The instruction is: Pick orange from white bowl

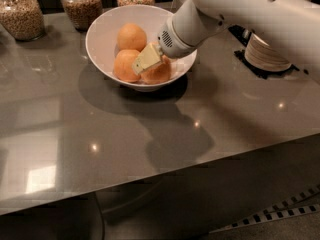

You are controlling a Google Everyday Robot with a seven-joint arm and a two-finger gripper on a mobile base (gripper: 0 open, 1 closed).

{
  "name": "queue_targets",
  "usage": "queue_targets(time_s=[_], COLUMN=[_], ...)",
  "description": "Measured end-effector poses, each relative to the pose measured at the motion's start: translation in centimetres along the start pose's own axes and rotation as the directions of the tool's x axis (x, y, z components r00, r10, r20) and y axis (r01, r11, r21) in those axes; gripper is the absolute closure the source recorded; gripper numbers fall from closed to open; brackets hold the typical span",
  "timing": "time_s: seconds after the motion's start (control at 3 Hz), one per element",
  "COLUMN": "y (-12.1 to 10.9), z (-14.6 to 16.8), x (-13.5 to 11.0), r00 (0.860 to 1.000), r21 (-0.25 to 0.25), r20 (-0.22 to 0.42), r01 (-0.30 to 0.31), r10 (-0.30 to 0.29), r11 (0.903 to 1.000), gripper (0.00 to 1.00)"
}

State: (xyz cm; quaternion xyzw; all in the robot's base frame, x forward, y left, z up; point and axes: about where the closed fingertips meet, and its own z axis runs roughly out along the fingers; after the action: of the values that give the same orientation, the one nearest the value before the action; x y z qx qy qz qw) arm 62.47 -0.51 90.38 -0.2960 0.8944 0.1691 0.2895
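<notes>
While the white arm (235, 9) is reaching in from the right, the tool (147, 59) is hanging low inside the white bowl (100, 39), which is standing toward the back of the grey bench (125, 149). Three oranges are lying in the bowl. The back orange (132, 36) is sitting apart from the tool, whose pale tip is resting over the seam between the front-left orange (124, 66) and the front-right orange (160, 74). Whether the tool is open or closed, I am not able to tell. The front-right orange is lying just under and to the right of the tip, so it is looking like the nearer target. Being round, it is offering no long axis to align with.
</notes>
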Motion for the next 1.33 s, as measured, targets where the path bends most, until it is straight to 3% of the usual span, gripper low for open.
queue_targets(time_s=[1.0,1.33], y=[-1.7,-2.4], z=[2.2,2.7], x=[1.4,1.2], r00=[0.997,0.998], r21=[0.039,0.049], r20=[-0.075,-0.066], r01=[-0.01,-0.007], r10=[0.013,0.01], r11=[0.9992,0.9988], gripper=[0.42,0.61])
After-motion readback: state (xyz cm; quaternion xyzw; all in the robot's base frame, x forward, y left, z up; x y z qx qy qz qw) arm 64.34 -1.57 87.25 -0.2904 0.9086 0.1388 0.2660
